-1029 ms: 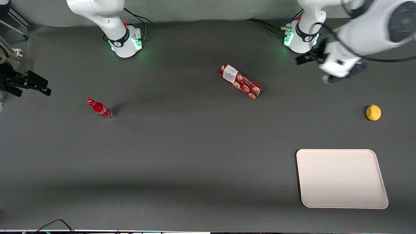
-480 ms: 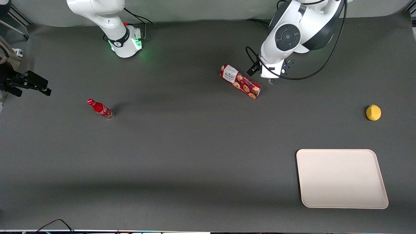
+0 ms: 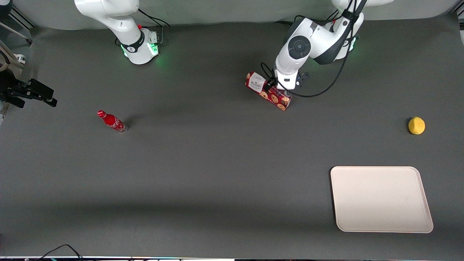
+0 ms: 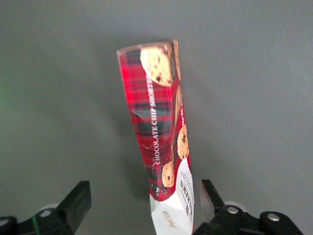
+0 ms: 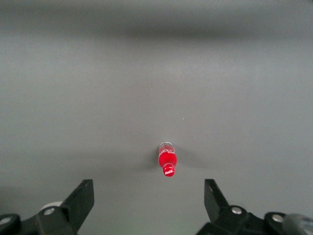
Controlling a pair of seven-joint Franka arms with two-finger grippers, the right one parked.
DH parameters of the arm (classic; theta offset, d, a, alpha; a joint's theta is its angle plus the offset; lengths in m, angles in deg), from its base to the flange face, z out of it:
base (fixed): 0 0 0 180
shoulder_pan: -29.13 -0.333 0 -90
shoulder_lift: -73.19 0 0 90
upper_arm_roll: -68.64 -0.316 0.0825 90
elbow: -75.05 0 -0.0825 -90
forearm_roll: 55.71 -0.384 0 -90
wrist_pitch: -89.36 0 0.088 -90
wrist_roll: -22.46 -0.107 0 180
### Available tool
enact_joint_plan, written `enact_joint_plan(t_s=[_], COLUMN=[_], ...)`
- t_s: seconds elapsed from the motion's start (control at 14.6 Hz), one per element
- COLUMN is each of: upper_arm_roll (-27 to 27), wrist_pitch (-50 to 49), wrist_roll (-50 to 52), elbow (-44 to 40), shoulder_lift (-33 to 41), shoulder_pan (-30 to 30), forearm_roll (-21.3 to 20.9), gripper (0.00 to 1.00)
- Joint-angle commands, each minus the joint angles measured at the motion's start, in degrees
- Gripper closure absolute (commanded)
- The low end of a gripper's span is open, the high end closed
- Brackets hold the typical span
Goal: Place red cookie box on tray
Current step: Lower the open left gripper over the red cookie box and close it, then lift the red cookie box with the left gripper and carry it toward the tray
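Gripper: the left arm's gripper [image 3: 282, 91] is hovering over the middle of the red cookie box, fingers [image 4: 78, 201] spread wide, one on each long side of the carton, not touching it; nothing is pinched.

Red cookie box: the red cookie box [image 3: 268, 91] is lying flat on the table, long axis running from 10 o'clock to 4 o'clock in the front view, white label patch at the 10 o'clock end. In the left wrist view the carton [image 4: 157, 120] is showing tartan print, cookie pictures and the words "chocolate chip" along its side.

Tray: the tray [image 3: 381, 198] is sitting well apart from the box, at about 4 o'clock from it, nearer to the front camera, toward the working arm's end of the table. Nothing is lying on it.

Lemon: a yellow lemon-like fruit [image 3: 416, 125] is resting at about 1 o'clock from the tray, apart from it.

Red bottle: a small red bottle [image 3: 111, 121] is standing toward the parked arm's end of the table, at about 8 o'clock from the box, well apart.

Table: dark grey mat [image 3: 203, 163] is covering the surface.
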Motion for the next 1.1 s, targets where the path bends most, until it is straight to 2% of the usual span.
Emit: enact_joint_plan(t_s=[0.0,0.21,0.34,0.41,0.55,0.62,1.03], upper_arm_roll=[-0.1,-0.2,-0.3,-0.4,-0.8,-1.1,-5.0], wrist_pitch=[8.7,14.1,15.6,16.1,16.4,16.4,15.1], wrist_roll=[1.3,1.5,1.6,2.1,4.6,5.5,4.8], elbow=[2.9,4.3,4.3,4.3,4.3,4.2,3.0], shoulder_lift=[-4.7,-7.9,-10.3,-11.1,-11.7,-11.9,-10.4], shoulder_pan=[1.9,3.4,3.4,3.4,3.4,3.2,2.0], forearm_roll=[-1.7,-2.3,-4.8,-5.1,-6.8,-8.0,-10.9], gripper=[0.0,0.0,0.0,0.11,0.91,1.0,1.0])
